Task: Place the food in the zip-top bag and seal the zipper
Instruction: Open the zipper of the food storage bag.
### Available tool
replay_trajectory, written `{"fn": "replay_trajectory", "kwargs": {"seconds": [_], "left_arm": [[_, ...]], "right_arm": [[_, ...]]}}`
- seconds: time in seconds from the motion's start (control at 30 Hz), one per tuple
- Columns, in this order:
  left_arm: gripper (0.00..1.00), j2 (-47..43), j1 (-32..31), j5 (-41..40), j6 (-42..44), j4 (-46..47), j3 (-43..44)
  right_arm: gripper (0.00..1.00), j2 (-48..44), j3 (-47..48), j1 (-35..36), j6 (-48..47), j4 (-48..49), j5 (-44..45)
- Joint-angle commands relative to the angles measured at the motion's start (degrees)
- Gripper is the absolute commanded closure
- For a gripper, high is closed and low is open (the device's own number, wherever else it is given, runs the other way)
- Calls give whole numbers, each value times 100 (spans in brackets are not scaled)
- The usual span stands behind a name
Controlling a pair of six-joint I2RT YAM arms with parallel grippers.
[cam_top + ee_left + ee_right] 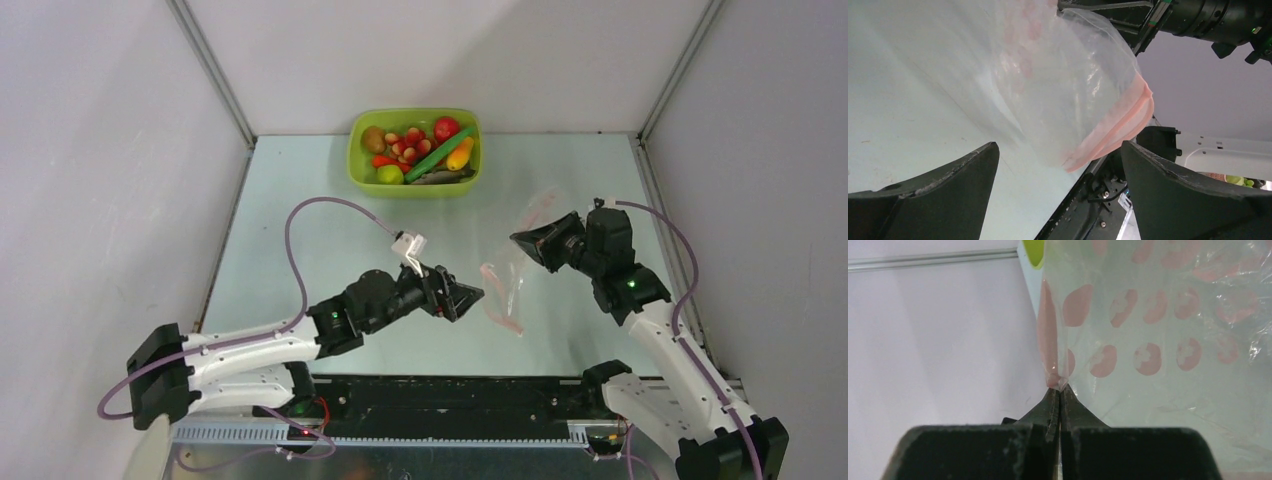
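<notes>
Our right wrist view is showing our right gripper (1060, 391) pinching the zip-top bag (1158, 315) at its edge (1048, 330), which is looking faint from overhead. Our left gripper (1059, 150) is gaping wide, holding nothing.

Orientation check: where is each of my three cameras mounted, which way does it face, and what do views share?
Top external: above and behind the bases, looking down on the pale table; left arm and right arm show, lime-green plastic tub of toy food.
Left wrist: looks past its open fingers at the clear plastic zip-top bag and its pinkish-red zipper strip.
Right wrist: looks along its shut fingers, pinching the bag's edge.
Shared: all three show the bag.
</notes>
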Motion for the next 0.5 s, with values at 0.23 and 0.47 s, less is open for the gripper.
{"fn": "replay_trajectory", "kwargs": {"seconds": [0.23, 0.47], "left_arm": [[2, 538, -176, -496, -17, 617, 194], [10, 719, -233, -1062, -203, 320, 246]], "right_arm": [[100, -333, 137, 309, 604, 441, -427], [99, -599, 26, 447, 840, 674, -647]]}}
